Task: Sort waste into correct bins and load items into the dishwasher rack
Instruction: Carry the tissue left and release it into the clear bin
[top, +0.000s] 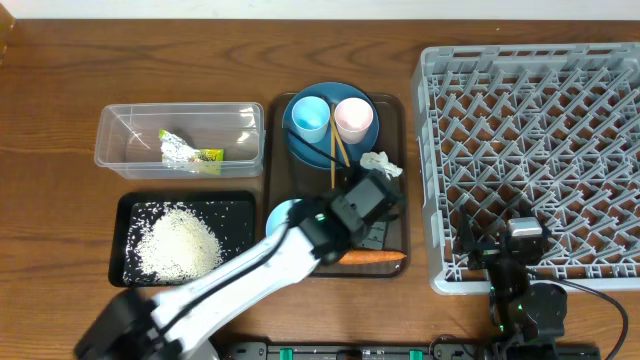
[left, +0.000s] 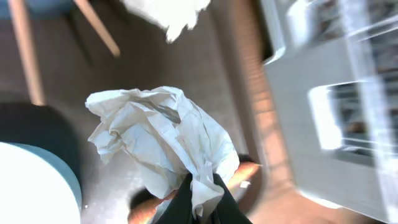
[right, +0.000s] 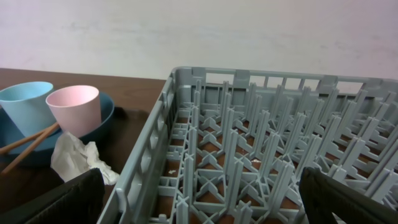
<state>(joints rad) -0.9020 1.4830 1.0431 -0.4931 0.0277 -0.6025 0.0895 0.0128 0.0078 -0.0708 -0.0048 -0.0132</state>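
Left jaws: clenched on a crumpled white paper (left: 155, 137) over the right half of the brown serving tray (top: 398, 110). The paper is clear of the tray floor.

A second paper wad (top: 380, 163) lies just beyond, beside the blue plate (top: 300, 148). The plate carries the light blue cup (top: 309, 117), the pink cup (top: 353, 117) and the chopsticks (top: 334, 160). The carrot (top: 372, 257) lies at the tray's near edge.

Right jaws: released, spread wide, empty, at the near edge of the grey rack (top: 540, 150).

On the desk (top: 60, 100), left of the serving tray, the wrapper (top: 190, 152) lies in the clear tub (top: 110, 150) and the rice (top: 175, 240) in the black tray (top: 235, 205).
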